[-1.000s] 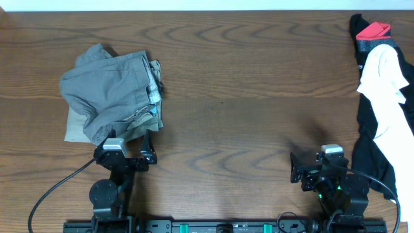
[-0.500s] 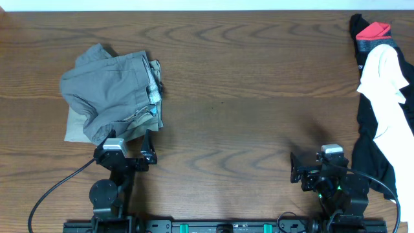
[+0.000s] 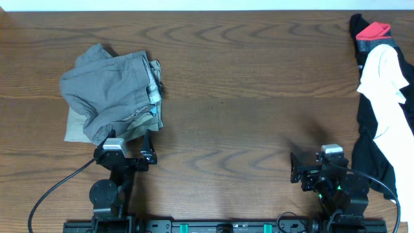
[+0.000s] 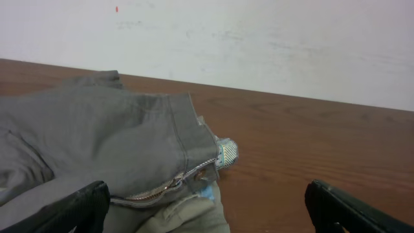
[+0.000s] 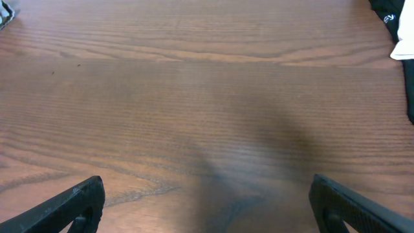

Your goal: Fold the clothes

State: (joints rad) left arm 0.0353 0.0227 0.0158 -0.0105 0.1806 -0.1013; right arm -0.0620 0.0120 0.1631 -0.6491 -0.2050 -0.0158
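Observation:
Grey-khaki clothes [image 3: 110,94] lie in a crumpled pile at the left of the table, a grey piece on top of a lighter khaki one. My left gripper [image 3: 123,154] stands open just in front of the pile. In the left wrist view the grey piece [image 4: 97,136] with its zipper fills the left side, and the open left gripper [image 4: 207,210] holds nothing. A black-and-red garment [image 3: 372,35] with a white one [image 3: 385,84] across it lies along the right edge. Left of that heap my right gripper [image 3: 328,165] is open over bare wood, and the right wrist view shows the gripper [image 5: 207,204] empty.
The brown wooden table [image 3: 246,84] runs between the two heaps. A white wall [image 4: 259,39] stands behind its far edge. A black cable [image 3: 55,191] trails from the camera on the left gripper. A corner of the black garment [image 5: 391,13] shows at the right wrist view's top right.

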